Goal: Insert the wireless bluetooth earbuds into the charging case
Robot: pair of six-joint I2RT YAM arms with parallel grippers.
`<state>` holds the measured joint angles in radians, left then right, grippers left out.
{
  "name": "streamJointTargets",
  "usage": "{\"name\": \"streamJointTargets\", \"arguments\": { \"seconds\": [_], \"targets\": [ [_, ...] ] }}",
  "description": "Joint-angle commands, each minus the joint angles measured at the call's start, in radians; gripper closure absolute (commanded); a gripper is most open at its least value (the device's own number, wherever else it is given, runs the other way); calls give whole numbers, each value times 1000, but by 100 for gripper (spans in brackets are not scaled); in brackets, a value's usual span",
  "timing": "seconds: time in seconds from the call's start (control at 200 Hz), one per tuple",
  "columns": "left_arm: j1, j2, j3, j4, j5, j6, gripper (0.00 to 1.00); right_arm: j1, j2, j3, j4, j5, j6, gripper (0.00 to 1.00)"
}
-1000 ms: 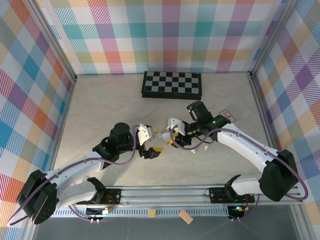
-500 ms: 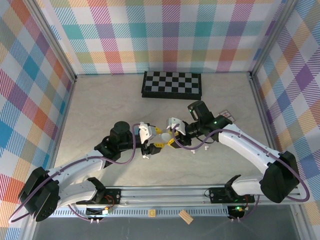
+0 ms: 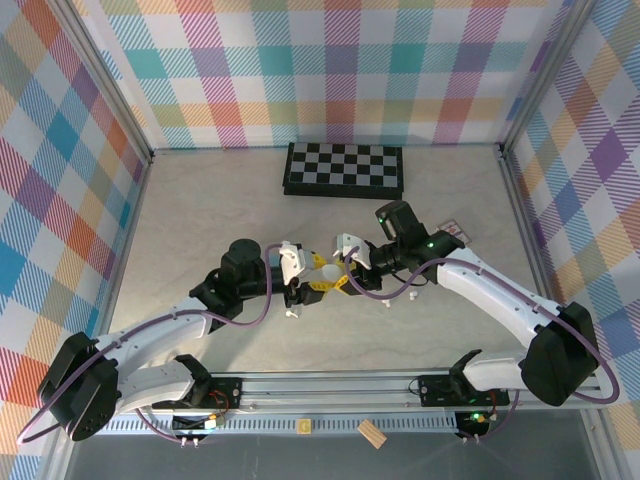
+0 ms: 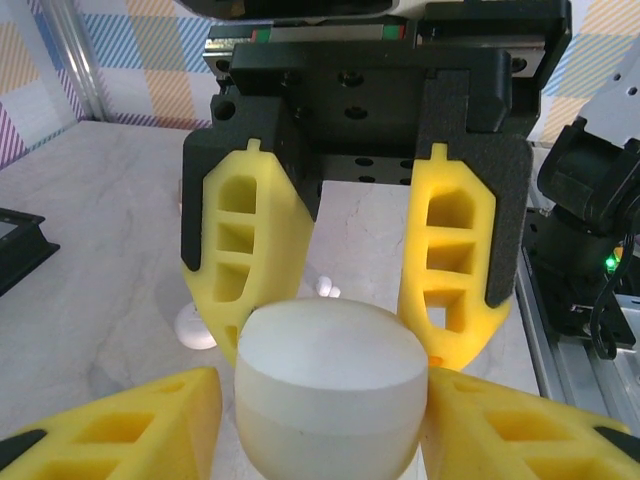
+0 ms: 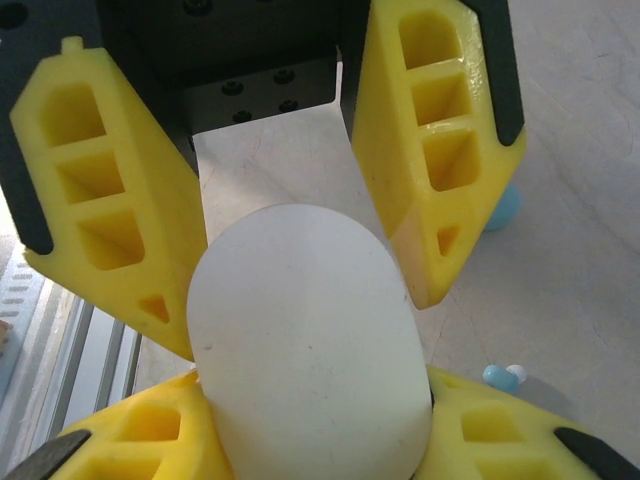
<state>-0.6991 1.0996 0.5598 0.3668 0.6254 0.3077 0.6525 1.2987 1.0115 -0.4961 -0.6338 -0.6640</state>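
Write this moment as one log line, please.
case: white, closed | left gripper: closing on case | right gripper: shut on case | blue earbud: loose on table

Bright, even light from overhead filled the top view, leaving only short, soft shadows beneath the arms on the pale table (image 3: 200,200), while the frame stayed sharp throughout and the upright posts at its left and right edges leaned outward with the wide lens. In the wrist views the white charging case (image 4: 328,385) sat close to the lens, evenly lit on top and shaded toward its underside. The yellow fingers (image 4: 110,425) along the lower edge looked slightly soft, and the checked walls in the upper corners fell out of focus.
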Motion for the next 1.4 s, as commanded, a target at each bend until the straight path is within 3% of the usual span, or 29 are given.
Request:
{"name": "streamJointTargets", "arguments": {
  "seconds": [0.0,0.28,0.62,0.785,0.895,1.235,1.395],
  "targets": [
    [-14,12,36,0,41,12,50,-2,-16,-5,13,-48,9,62],
    [-15,23,32,6,45,18,44,-2,-42,-24,44,-59,17,62],
    [-16,28,34,-11,62,33,59,-3,-49,-21,36,-64,21,62],
    [-16,18,22,-3,63,28,63,-6,-68,-30,51,-44,19,52],
    [-15,3,4,22,53,10,63,-13,-80,-34,50,-40,15,45],
    [5,3,-49,211,91,-108,64,-31,-111,-45,55,-83,9,43],
    [29,-16,-63,267,115,-155,64,-76,-146,-68,88,-180,30,42]
  ]
}}
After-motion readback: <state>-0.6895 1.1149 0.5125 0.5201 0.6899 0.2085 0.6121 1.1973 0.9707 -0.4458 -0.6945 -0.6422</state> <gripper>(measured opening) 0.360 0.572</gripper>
